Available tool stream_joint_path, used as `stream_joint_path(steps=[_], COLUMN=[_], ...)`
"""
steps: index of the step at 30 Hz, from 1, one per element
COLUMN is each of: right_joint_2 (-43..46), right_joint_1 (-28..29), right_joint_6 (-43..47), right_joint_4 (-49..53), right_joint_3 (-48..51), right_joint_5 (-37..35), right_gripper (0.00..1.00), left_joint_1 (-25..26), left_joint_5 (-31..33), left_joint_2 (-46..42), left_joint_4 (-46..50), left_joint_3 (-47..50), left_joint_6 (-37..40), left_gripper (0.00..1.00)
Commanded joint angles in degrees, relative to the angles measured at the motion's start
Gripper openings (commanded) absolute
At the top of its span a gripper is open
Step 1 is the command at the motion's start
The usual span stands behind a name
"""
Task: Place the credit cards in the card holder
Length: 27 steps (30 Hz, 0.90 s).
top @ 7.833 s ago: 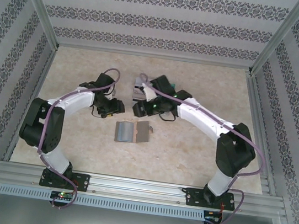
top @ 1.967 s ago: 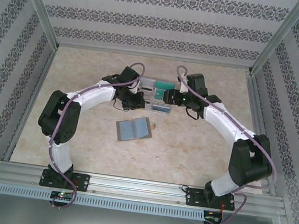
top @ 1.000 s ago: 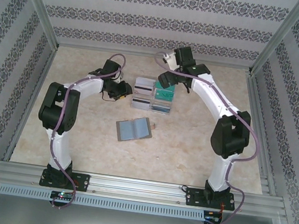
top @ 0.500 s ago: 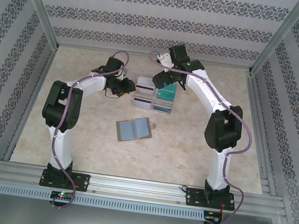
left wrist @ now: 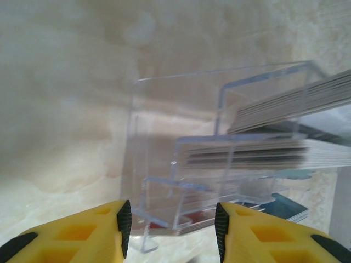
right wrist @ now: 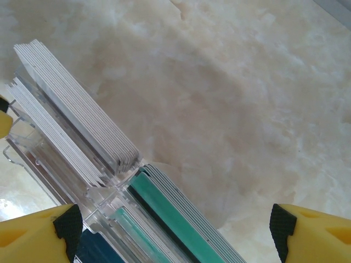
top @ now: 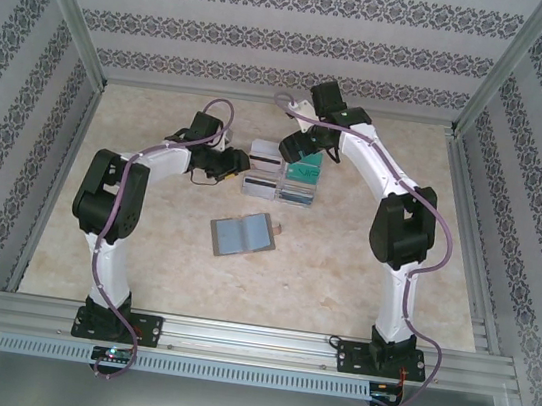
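Your cards (right wrist: 77,112) stand on edge, packed in the tray (left wrist: 164,109) just under the right gripper (right wrist: 175,224), whose jaws are spread wide and empty. Close now and you could pinch several at once or catch a tray wall, because their long edges run diagonally across that gap. The left gripper (left wrist: 172,224), also parted, straddles the tray's corner. The holder (top: 243,235) lies open nearer you than both.

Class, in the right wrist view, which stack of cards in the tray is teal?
The teal stack at the bottom centre of the clear tray; the two stacks up-left of it are white-grey.
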<state>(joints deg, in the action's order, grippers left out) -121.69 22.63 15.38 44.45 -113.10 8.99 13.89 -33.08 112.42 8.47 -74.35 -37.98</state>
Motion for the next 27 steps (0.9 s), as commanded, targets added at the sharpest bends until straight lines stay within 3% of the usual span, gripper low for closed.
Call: stream_joint_path(steps=[1, 16, 27], right_joint_2=[0.02, -1.65, -4.24], right_joint_1=[-0.22, -1.93, -3.03], right_joint_6=[0.00, 3.08, 2.56], right_joint_4=[0.72, 4.16, 4.09], right_joint_3=[-0.43, -1.60, -2.96], right_joint_5=[1.65, 2.94, -1.57], right_gripper=[0.90, 0.90, 0.87], left_joint_1=[0.59, 0.74, 0.74], left_joint_5=[-0.90, 1.64, 2.22], left_joint_2=[-2.07, 1.70, 2.74], left_joint_4=[-7.24, -2.57, -2.26], left_joint_3=[2.40, 1.82, 2.73], left_joint_6=[-0.93, 3.11, 3.88], left_gripper=[0.47, 0.38, 0.38])
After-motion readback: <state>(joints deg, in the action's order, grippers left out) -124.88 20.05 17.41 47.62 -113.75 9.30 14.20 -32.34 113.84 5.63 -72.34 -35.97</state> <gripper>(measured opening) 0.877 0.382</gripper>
